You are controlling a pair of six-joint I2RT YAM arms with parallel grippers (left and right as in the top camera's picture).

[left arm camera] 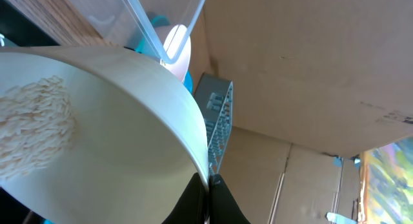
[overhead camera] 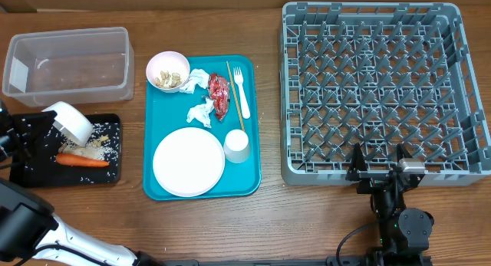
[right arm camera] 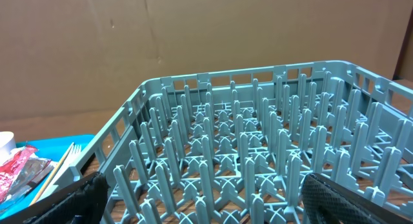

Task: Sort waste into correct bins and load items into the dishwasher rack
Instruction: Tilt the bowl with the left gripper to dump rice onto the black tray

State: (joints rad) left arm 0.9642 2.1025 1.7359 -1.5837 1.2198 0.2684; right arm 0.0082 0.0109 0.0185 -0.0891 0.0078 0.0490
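Note:
My left gripper (left arm camera: 208,180) is shut on the rim of a small white bowl (overhead camera: 70,121), which it holds tipped over the black tray (overhead camera: 27,168). Rice scraps (left arm camera: 35,124) still cling inside the bowl. More rice (overhead camera: 98,148) and an orange carrot (overhead camera: 81,160) lie on the black tray. The teal tray (overhead camera: 249,178) carries a second bowl (overhead camera: 168,71) with scraps, two napkins (overhead camera: 198,80) (overhead camera: 201,113), a red wrapper (overhead camera: 219,96), a fork (overhead camera: 241,90), a wooden stick (overhead camera: 235,97), a plate (overhead camera: 188,162) and a cup (overhead camera: 236,146). My right gripper (overhead camera: 380,172) stands open and empty at the front wall of the grey rack (overhead camera: 383,90).
A clear plastic tub (overhead camera: 67,65) stands behind the black tray at the far left. Brown cardboard walls rise beyond the rack (right arm camera: 258,140). Bare wooden table (overhead camera: 268,220) runs along the front edge.

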